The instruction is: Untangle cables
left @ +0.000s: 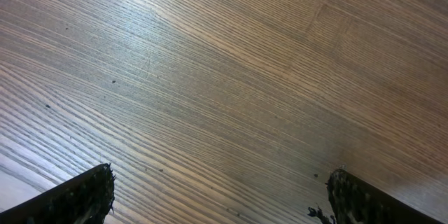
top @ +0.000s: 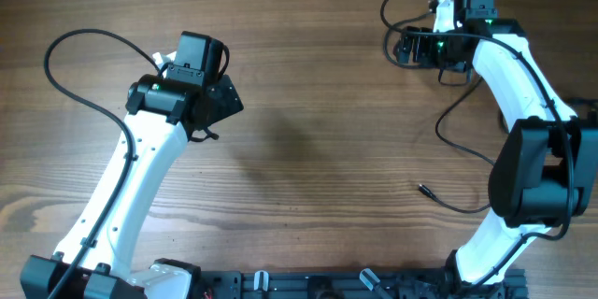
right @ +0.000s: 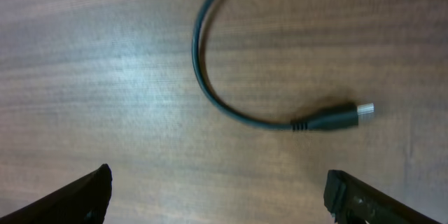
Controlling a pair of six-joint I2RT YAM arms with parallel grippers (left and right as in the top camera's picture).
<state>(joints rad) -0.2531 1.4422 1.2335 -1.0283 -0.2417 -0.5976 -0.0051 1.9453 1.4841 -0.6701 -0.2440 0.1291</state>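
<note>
Right pincer [right: 218, 182] stands wide, the cable [right: 322, 120] lying apart ahead.

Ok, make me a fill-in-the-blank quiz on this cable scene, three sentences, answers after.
1. Both the left end effector and right end effector stand ___.
2. The cable under the right wrist camera ends in a ___ metal tip.
3. The left wrist camera shows only bare ___ tabletop.
Missing words: open; silver; wooden.
</note>
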